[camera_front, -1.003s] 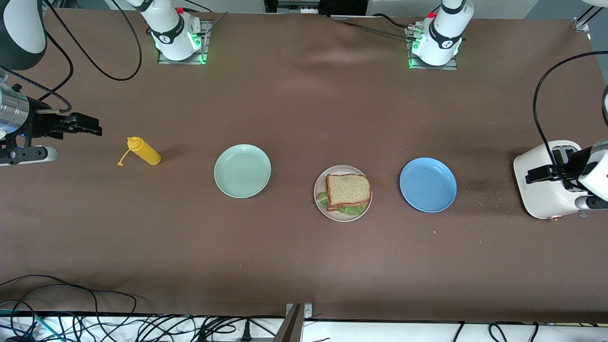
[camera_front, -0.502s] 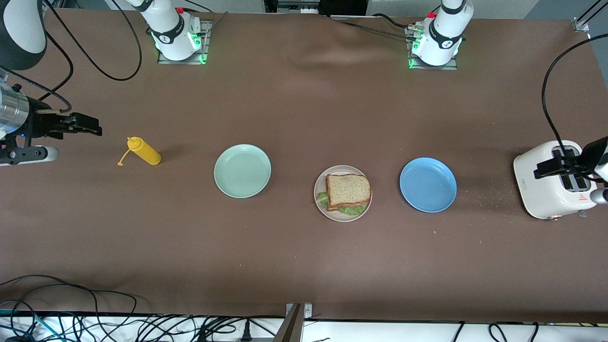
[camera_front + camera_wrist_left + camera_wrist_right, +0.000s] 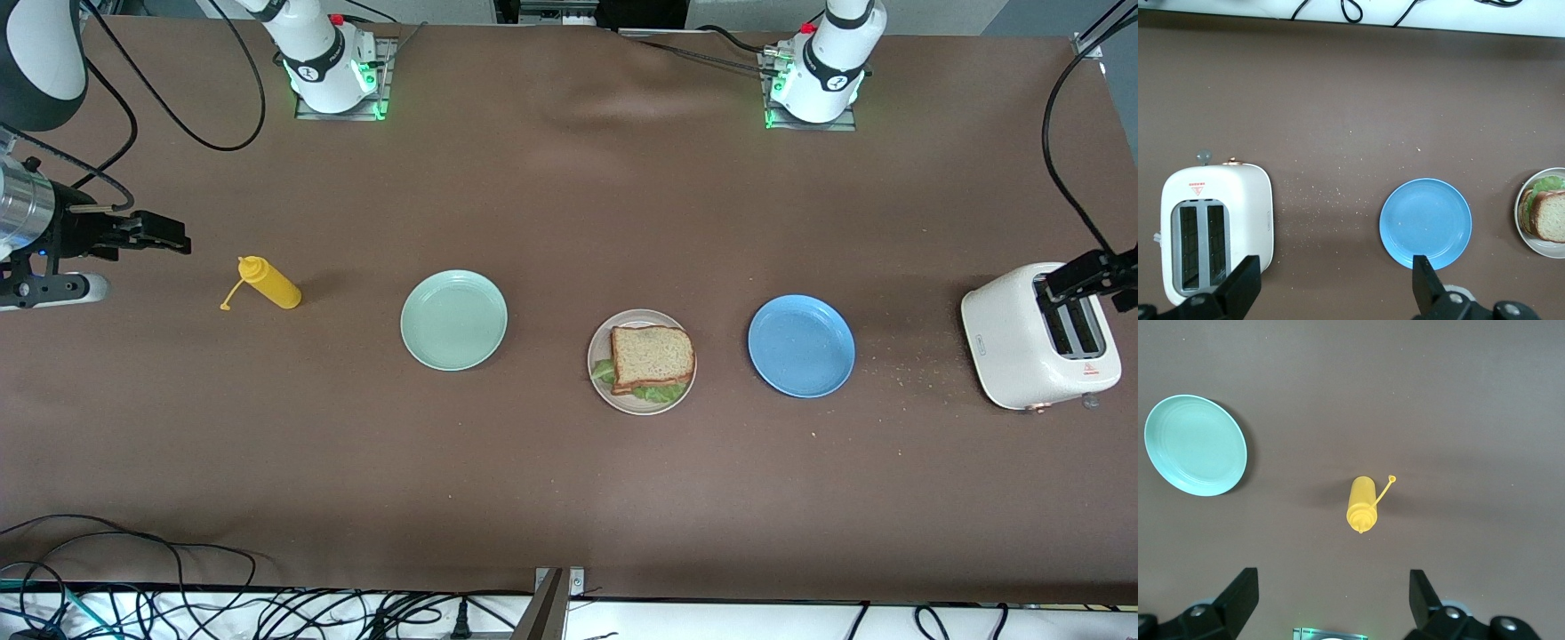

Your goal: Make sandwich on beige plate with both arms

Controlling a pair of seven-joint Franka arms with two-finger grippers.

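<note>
sandwich [image 3: 652,357] flat on beige plate [image 3: 605,391], lettuce frontward

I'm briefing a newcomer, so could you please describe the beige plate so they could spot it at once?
Three round plates sit in a row across the brown table. The beige plate is the middle one, between the mint-green plate and the blue plate. Only it holds a sandwich.
</note>
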